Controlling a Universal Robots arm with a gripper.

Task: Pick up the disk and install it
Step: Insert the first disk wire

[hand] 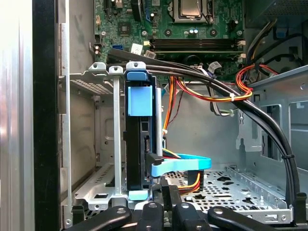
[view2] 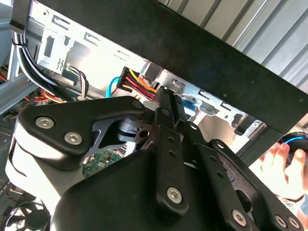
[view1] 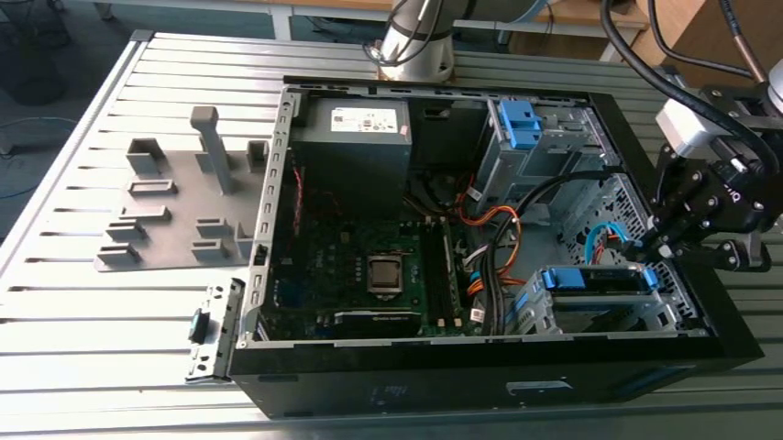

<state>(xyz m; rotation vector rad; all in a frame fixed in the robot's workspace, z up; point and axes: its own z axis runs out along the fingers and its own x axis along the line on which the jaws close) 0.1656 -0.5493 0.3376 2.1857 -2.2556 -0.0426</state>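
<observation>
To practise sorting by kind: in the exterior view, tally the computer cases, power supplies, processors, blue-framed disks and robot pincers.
Computer case: 1
Power supply: 1
Processor: 1
Blue-framed disk: 1
Pincer: 1
Total: 5

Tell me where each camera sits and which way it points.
Exterior view: raised off the arm, looking down into the computer case; gripper at the exterior view's right.
First wrist view: on the wrist, looking past the gripper at the disk in its cage.
Second wrist view: behind the gripper linkage, facing the case wall; a hand beyond.
Exterior and first wrist views share the disk.
</observation>
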